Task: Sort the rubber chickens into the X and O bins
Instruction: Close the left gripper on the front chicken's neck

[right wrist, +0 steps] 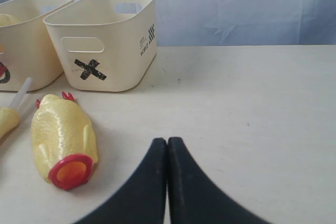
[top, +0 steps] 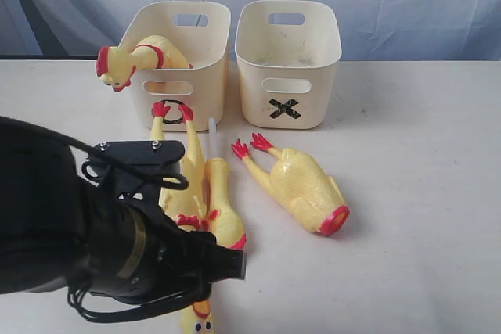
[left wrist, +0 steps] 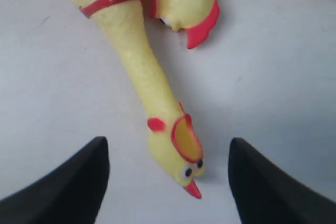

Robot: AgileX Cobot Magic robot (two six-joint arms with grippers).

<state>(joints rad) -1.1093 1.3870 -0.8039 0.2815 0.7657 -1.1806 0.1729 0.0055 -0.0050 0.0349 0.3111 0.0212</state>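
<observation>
Out in the exterior view the left arm (top: 86, 232) fills the lower left of the frame and blocks its own jaws. The left wrist view gives them up: left gripper (left wrist: 168, 145) released, spread wide, holding nothing. The head of the long chicken (left wrist: 157, 103) lies on the table (left wrist: 52, 77) between the fingers (left wrist: 73, 182), clear of both. Yellow neck, red collar, red-rimmed open beak, tiny black eyes. The exterior view shows the perched chicken (top: 137, 59) draped over the rim of the O bin (top: 184, 44), upper left, head hanging outside. The right gripper (right wrist: 167, 142) shows in its wrist view alone: clenched, fingers pressed together, gripping nothing. The X bin (top: 288, 60) stands upper centre, just beside the O bin. Below it lies the headless body (top: 301, 189), red rim toward the lower right. The head-and-neck piece (top: 221, 205) lies right against the long chicken, white stick (top: 212, 132) pointing at the bins. Open tabletop runs across the right of the frame
</observation>
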